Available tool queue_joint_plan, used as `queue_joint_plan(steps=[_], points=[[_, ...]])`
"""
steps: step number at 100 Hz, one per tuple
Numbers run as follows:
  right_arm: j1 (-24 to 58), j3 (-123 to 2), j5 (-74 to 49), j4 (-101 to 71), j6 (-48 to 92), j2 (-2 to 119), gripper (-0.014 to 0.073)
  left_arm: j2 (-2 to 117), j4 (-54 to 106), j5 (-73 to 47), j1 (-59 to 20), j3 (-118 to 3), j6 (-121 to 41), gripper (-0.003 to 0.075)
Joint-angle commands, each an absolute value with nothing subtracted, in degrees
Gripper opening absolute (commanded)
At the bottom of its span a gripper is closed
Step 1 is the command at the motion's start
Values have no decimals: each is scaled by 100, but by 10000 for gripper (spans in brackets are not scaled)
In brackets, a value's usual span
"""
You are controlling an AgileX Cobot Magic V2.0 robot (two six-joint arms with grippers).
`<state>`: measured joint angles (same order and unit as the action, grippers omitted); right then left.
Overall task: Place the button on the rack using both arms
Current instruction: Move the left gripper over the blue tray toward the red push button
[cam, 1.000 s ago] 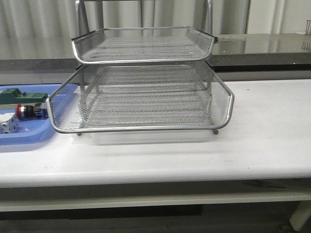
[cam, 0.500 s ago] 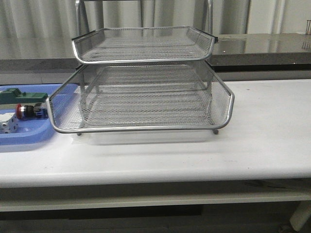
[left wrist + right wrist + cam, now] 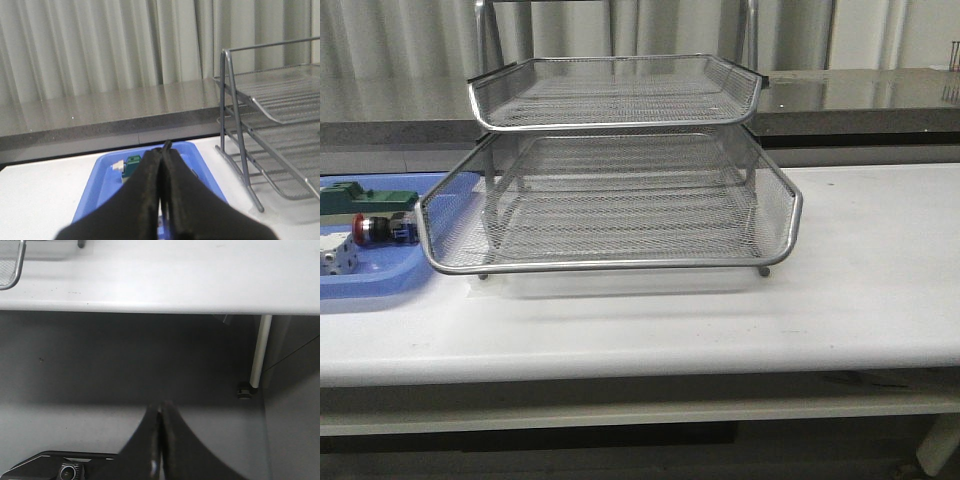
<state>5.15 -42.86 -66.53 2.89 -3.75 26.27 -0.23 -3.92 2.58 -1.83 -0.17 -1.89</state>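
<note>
My left gripper (image 3: 162, 150), fingers pressed together, hides the button (image 3: 382, 229) beyond it; only the front view shows it. My right gripper (image 3: 160, 412), pressed together too, hangs above and out past the table (image 3: 175, 285) edge.

Pale pleated curtains (image 3: 410, 45) hang across the top of the frame. Beneath them a grey stone ledge (image 3: 880, 95) runs the full width, glossy with reflected light. The white worktop (image 3: 860, 260) fills the middle; a white leg (image 3: 938, 445) shows lower right, over shadowed floor.
</note>
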Motion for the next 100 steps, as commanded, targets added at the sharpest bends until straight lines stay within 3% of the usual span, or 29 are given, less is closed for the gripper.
queue_joint_plan(steps=[1, 36, 72, 100], points=[[512, -4461, -6384, 355, -375, 2645, -69, -208, -325, 1075, -169, 281, -141, -21], [512, -4461, -6384, 355, -375, 2645, -69, 721, 741, 355, -169, -1010, -141, -21], [512, -4461, -6380, 355, -375, 2645, -69, 3972, 889, -695, -169, -3517, -138, -21], [512, -4461, -6380, 355, -375, 2645, -69, 6334, 822, -2635, -169, -5729, -357, -21]])
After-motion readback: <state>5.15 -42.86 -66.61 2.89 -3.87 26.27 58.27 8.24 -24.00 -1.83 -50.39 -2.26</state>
